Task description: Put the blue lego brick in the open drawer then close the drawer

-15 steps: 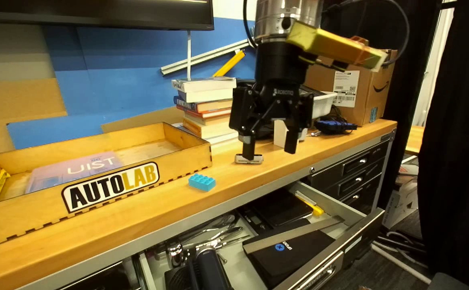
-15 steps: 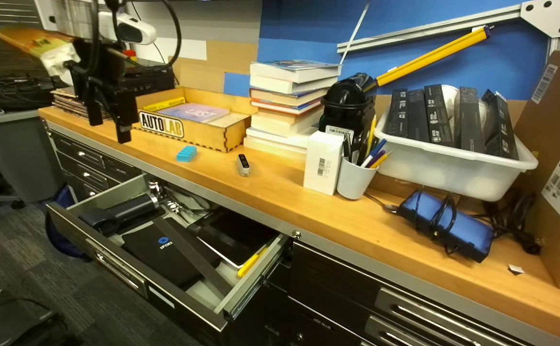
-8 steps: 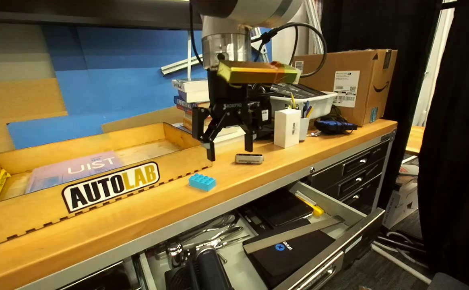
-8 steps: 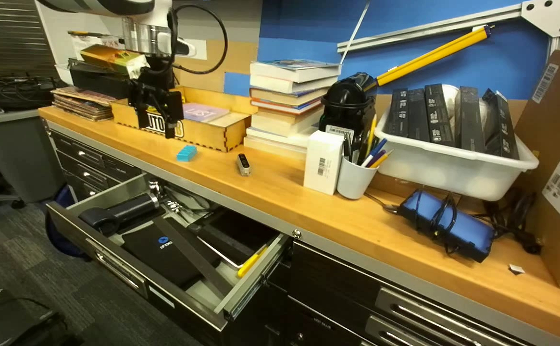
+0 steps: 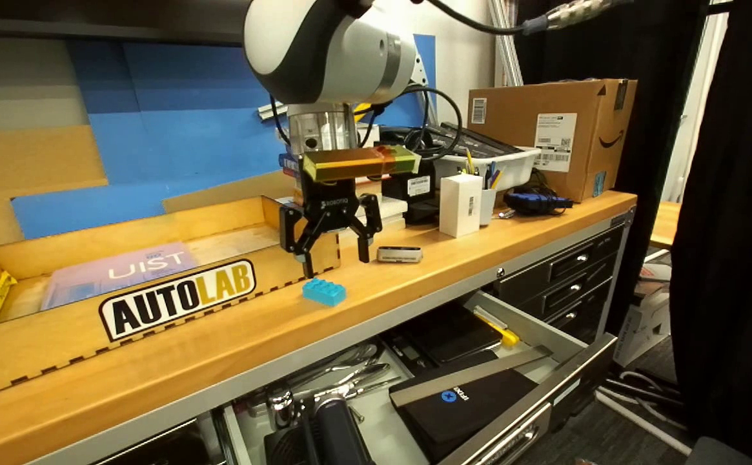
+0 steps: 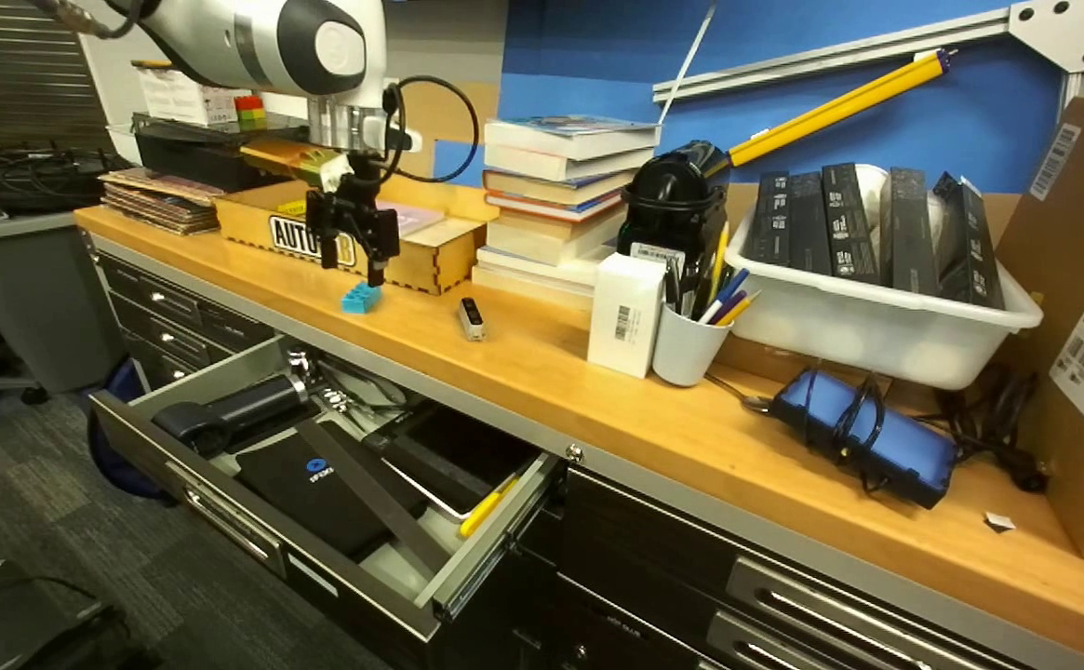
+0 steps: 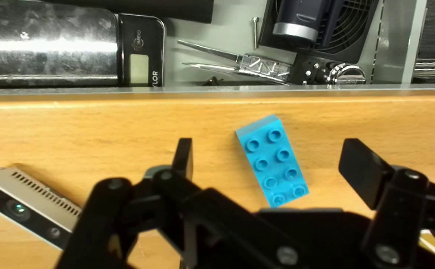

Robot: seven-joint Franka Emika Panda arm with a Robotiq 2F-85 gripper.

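cyan against wood: watch the small, light-blue lego brick (image 7: 273, 164), lying studs up on the pale wooden benchtop (image 7: 109, 127), near the front edge. looking just above it now, at the black, two-fingered robotiq gripper (image 5: 335, 263), with fingers (image 7: 363, 172) wide apart, to either side of the brick in the wrist view. over to the wide, shallow, black metal drawer (image 6: 355, 605) below, standing open, with a flat black case (image 5: 459, 420) inside and a long grey strip (image 5: 472, 375) across it. up top, near the brick: spot the small, oblong, grey camera (image 7: 30, 209) and the shallow wooden tray (image 5: 59, 339) marked "autolab".
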